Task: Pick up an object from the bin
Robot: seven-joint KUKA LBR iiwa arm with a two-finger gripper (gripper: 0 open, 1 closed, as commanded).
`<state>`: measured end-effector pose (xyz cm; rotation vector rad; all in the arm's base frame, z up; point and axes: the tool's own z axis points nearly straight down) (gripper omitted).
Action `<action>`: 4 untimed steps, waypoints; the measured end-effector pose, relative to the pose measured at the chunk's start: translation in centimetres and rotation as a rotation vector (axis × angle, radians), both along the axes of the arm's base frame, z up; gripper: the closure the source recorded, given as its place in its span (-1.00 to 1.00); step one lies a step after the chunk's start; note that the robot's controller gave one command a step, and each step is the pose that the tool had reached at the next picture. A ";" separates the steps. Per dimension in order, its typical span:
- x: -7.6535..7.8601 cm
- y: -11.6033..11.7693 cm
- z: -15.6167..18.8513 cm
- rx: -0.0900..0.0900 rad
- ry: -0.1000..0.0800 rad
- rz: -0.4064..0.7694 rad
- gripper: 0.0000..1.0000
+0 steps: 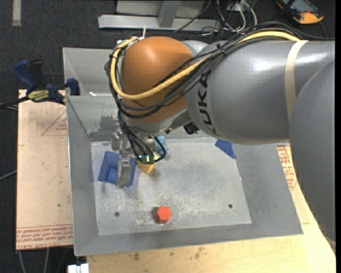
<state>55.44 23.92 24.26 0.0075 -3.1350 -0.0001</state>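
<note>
- the floor [53, 26] around the setup is dark, near black, with a fine speckled texture like carpet.
- at the top of the view a flat pale grey metal base [154, 21] lies on the floor, with a grey upright rising from its middle.
- just to its right a tangle of black cables [234, 13] spreads over the floor.
- an orange-and-black object [305, 13] sits in the top right corner; what it is cannot be told.
- a pale strip [16, 10] stands at the top left corner.
- a thin black cable [8, 105] crosses the floor at the left edge.
- the light is even and soft, with no hard shadows on the floor.
</note>
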 end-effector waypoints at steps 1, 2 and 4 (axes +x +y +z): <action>3.2 -5.1 -17.7 -0.001 -0.002 -0.058 -1.00; 4.4 -3.2 -14.2 0.002 -0.010 -0.357 -1.00; 5.1 -3.6 -17.4 -0.001 -0.005 -0.480 -1.00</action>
